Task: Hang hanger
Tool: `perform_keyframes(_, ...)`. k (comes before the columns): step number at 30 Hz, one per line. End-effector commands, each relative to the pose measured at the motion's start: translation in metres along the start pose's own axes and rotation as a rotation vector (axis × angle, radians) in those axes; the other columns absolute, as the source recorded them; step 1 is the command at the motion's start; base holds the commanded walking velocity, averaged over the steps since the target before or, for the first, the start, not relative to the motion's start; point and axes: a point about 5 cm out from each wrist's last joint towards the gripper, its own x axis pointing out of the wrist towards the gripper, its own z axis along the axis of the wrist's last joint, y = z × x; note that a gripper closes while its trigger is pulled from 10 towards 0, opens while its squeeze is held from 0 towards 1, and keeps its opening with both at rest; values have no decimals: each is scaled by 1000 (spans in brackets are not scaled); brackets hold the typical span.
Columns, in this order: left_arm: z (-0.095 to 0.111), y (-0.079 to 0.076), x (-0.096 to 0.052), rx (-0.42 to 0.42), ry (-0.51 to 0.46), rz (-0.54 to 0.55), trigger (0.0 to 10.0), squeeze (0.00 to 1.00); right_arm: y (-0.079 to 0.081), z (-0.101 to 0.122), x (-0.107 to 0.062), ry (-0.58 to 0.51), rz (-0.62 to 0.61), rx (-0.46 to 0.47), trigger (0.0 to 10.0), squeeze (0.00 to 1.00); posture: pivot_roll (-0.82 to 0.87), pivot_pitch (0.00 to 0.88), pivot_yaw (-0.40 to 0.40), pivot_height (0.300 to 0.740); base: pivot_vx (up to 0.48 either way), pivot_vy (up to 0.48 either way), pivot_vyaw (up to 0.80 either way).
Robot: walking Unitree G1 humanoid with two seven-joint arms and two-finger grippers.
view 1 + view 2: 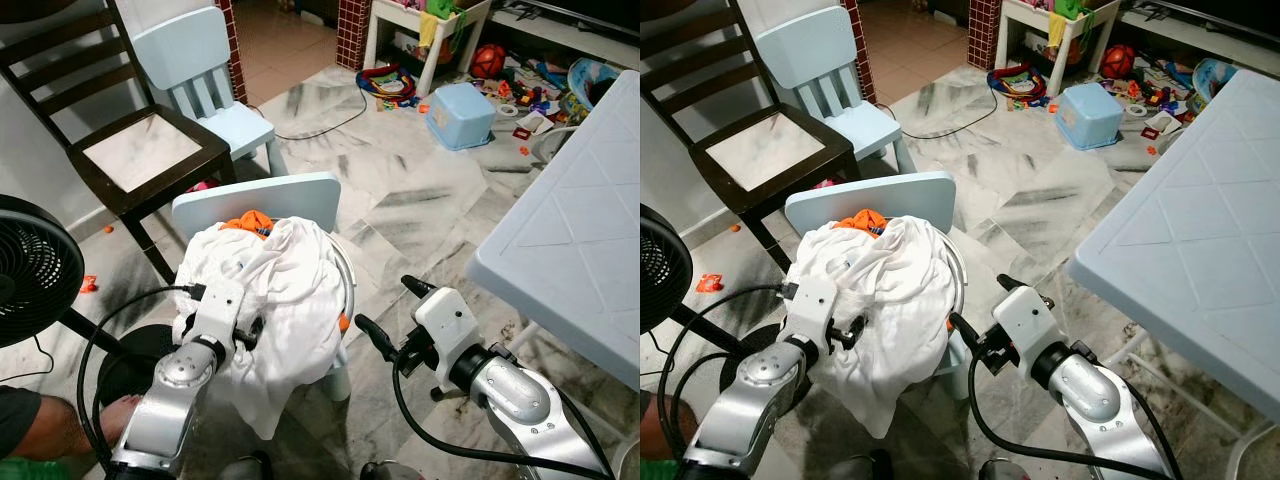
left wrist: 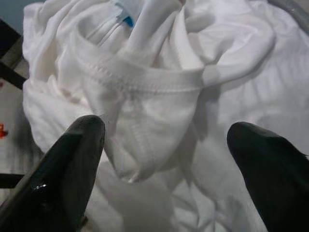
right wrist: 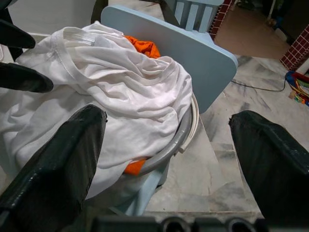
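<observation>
I count one white shirt [image 1: 270, 290], two blue chairs; my left gripper [image 2: 164, 159] and right gripper [image 3: 169, 159] both spread, holding nothing.

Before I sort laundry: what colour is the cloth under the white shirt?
Orange, beneath the white shirt; clearest in the right wrist view.

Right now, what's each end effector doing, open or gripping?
Left end effector: open, empty, at the white shirt.
Right end effector: open, empty, beside the pile.
</observation>
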Motion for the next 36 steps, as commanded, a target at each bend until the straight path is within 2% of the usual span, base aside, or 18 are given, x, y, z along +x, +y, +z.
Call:
perform_keyframes(1, 1, 2, 0, -19, 18, 19, 10000, 0, 1, 0, -1, -2, 13, -9, 10000, 0, -75, 159, 3, 740, 0, 0, 0)
perform_keyframes(7, -3, 7, 1, -3, 38, 18, 10000, 0, -3, -1, -2, 1, 3, -13, 10000, 0, -74, 158, 6, 740, 0, 0, 0)
perform_keyframes(11, -8, 16, 10, 10, 69, 25, 10000, 0, 2, -1, -1, -2, 10, -8, 10000, 0, -78, 159, 6, 740, 0, 0, 0)
perform_keyframes(16, -9, 17, 17, -2, 76, 25, 10000, 0, 2, 0, -2, -3, 16, -8, 10000, 0, -82, 158, 5, 740, 0, 0, 0)
perform_keyframes(17, -9, 17, 20, -5, 74, 23, 4667, 0, 2, 0, -3, -8, 35, 0, 10000, 0, -86, 158, 3, 740, 0, 0, 0)
perform_keyframes(18, -9, 17, 21, -5, 73, 23, 4667, 0, 2, 1, -3, -10, 45, 2, 10000, 0, -86, 158, 3, 740, 0, 0, 0)
perform_keyframes(19, -9, 17, 22, -6, 69, 22, 3608, 0, 3, 1, -3, -14, 56, 9, 10000, 0, -86, 158, 3, 740, 0, 0, 0)
perform_keyframes(20, -9, 17, 22, -6, 66, 21, 3608, 0, 3, 2, -4, -16, 62, 13, 10000, 0, -90, 159, 3, 740, 0, 0, 0)
perform_keyframes(22, -6, 15, 24, -3, 51, 18, 0, 0, 4, 2, -5, -17, 77, 10, 10000, 0, -93, 159, 2, 740, 0, 0, 0)
perform_keyframes(23, -6, 14, 24, -3, 47, 13, 353, 0, 4, 2, -5, -17, 75, 9, 10000, 0, -93, 159, 2, 740, 0, 0, 0)
perform_keyframes(26, -5, 7, 24, -5, 39, -12, 78, 0, 4, 2, -6, -13, 69, 10, 10000, 0, -90, 161, 2, 740, 0, 0, 0)
perform_keyframes(27, -6, 6, 24, -4, 43, -14, 1333, 0, 5, 1, -5, -12, 69, 10, 10000, 0, -90, 162, 3, 740, 0, 0, 0)
perform_keyframes(28, -7, 5, 25, -4, 44, -15, 1412, 0, 6, 1, -5, -12, 71, 11, 10000, 0, -90, 162, 3, 740, 0, 0, 0)
perform_keyframes(31, -8, 6, 26, -3, 42, -16, 1020, 0, 7, 1, -5, -13, 76, 11, 10000, 0, -91, 164, 3, 740, 0, 0, 0)
perform_keyframes(33, -9, 8, 27, 0, 48, -12, 157, 0, 8, 1, -5, -11, 78, 11, 10000, 0, -90, 167, 4, 740, 0, 0, 0)
perform_keyframes(36, -11, 12, 28, 6, 58, -3, 118, 0, 8, 0, -6, -7, 77, 7, 10000, 0, -92, 167, 4, 740, 0, 0, 0)
